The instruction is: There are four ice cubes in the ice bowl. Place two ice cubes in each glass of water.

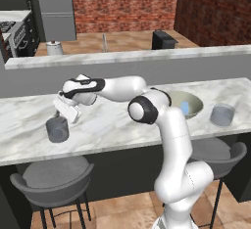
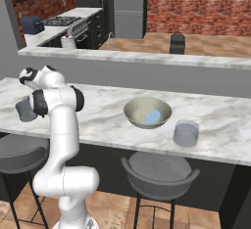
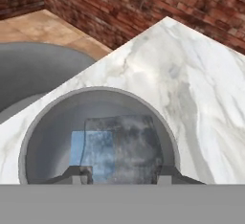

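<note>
Home kitchen w/ fridge (image 2: 128, 5), stove (image 2: 61, 21), marble counter (image 2: 108, 110), stools (image 2: 159, 171).

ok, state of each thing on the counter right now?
gripper: over the left glass, shut on an ice cube
ice cube in gripper: held between the fingertips, above the glass mouth
left glass: upright, one ice cube already inside
right glass: upright, no ice visible in it
ice bowl: upright, pale-blue ice inside
</note>
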Available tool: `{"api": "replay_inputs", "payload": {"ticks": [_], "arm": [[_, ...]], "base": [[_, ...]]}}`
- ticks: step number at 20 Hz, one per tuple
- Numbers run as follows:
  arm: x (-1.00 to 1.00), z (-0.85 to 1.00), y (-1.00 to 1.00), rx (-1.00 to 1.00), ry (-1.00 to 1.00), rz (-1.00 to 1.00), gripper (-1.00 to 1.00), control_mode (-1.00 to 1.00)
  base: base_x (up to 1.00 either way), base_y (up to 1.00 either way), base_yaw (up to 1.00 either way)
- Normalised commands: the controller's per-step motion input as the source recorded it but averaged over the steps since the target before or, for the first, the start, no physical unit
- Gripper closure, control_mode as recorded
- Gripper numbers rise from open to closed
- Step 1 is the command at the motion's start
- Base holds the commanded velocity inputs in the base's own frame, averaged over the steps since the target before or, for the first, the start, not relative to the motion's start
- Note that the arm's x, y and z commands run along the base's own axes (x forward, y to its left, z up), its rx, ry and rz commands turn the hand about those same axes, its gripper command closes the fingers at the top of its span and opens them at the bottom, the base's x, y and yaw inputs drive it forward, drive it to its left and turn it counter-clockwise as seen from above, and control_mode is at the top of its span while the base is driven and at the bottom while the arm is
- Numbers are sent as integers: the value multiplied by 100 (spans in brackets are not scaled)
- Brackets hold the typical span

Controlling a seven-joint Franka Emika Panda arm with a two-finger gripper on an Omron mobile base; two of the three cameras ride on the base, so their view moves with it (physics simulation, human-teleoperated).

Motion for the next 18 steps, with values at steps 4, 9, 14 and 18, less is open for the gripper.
{"api": "replay_inputs", "payload": {"ticks": [4, 9, 14, 18], "arm": [[17, -13, 14, 0, 0, 4, 100, -100], [26, -11, 3, 0, 0, 4, 100, -100], [23, -5, 0, 1, 0, 4, 100, -100], [2, 0, 0, 0, 0, 4, -100, -100]], "base": [[0, 0, 0], [0, 0, 0], [0, 0, 0], [0, 0, 0]]}}
